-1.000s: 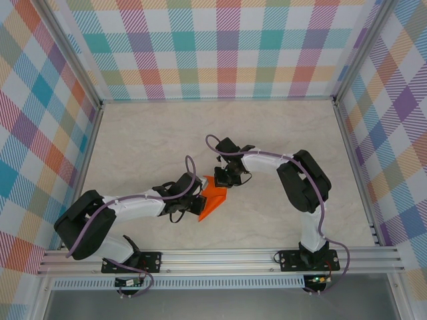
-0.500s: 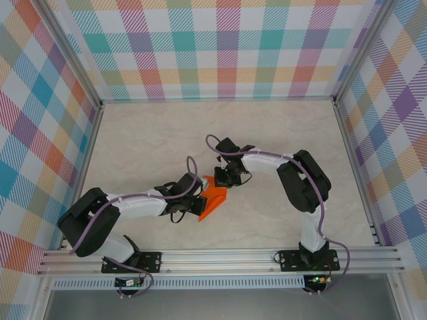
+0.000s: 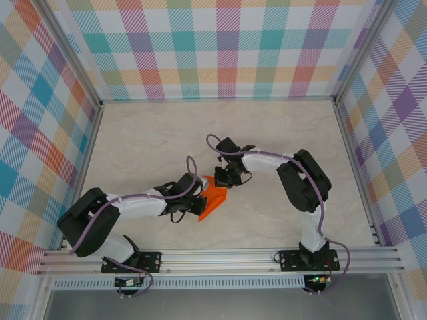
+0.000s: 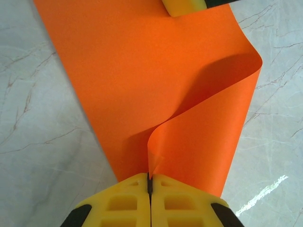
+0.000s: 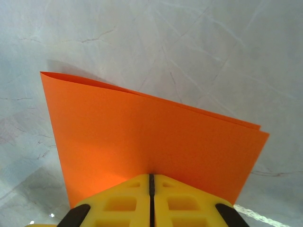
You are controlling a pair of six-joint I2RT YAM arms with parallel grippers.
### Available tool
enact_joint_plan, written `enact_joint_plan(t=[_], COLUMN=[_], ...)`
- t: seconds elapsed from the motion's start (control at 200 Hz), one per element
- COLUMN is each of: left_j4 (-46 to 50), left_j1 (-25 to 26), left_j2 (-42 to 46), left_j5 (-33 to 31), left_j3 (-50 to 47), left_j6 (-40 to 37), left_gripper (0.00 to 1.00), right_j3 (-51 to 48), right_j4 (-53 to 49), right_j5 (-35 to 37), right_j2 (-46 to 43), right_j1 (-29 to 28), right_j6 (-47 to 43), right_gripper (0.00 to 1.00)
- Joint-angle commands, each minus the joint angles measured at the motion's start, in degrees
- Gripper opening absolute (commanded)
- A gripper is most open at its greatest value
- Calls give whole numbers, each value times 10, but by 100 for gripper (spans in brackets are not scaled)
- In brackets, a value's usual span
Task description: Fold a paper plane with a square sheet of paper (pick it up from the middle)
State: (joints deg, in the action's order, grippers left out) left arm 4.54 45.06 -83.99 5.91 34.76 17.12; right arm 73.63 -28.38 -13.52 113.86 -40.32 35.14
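Square sheet of paper [image 3: 214,199], bright orange and folded over on itself, lies at the middle of the table [image 3: 147,140] between the two pincers. In the top view the left gripper [image 4: 149,178] meets it from 9 o'clock and the right gripper [image 5: 151,176] from 1 o'clock. In the left wrist view the paper spreads from 6 o'clock up to 12, one flap curling up off the marble (its edge rises right at the fingertips). Compared with a second ago, the left arm's dark elbow link [image 3: 90,220] has drifted slightly toward 3 o'clock; the paper and both wrists look unmoved. The left jaws are pressed together on the curled flap's near edge. The right jaws are likewise clenched, pressing on the paper at 6 o'clock of their own view, two layers showing along its far edge.
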Motion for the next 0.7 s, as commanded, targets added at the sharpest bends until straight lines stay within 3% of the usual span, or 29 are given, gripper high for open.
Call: enact_joint_plan(t=[0.0, 0.28, 0.54, 0.695], left_j4=[4, -3, -27, -46], left_j1=[-8, -8, -8, -9], left_j2=[-15, -39, -29, -26], left_j5=[1, 1, 3, 14], left_j3=[5, -2, -34, -42], left_j6=[2, 8, 35, 53], left_gripper=[5, 5, 4, 4], right_j3=[-13, -19, -31, -89], right_j4=[-30, -19, -20, -13], right_j5=[10, 5, 54, 91], right_j2=[23, 1, -109, -184], right_j1=[1, 1, 6, 10], right_j6=[4, 9, 25, 60], right_gripper=[9, 14, 31, 30])
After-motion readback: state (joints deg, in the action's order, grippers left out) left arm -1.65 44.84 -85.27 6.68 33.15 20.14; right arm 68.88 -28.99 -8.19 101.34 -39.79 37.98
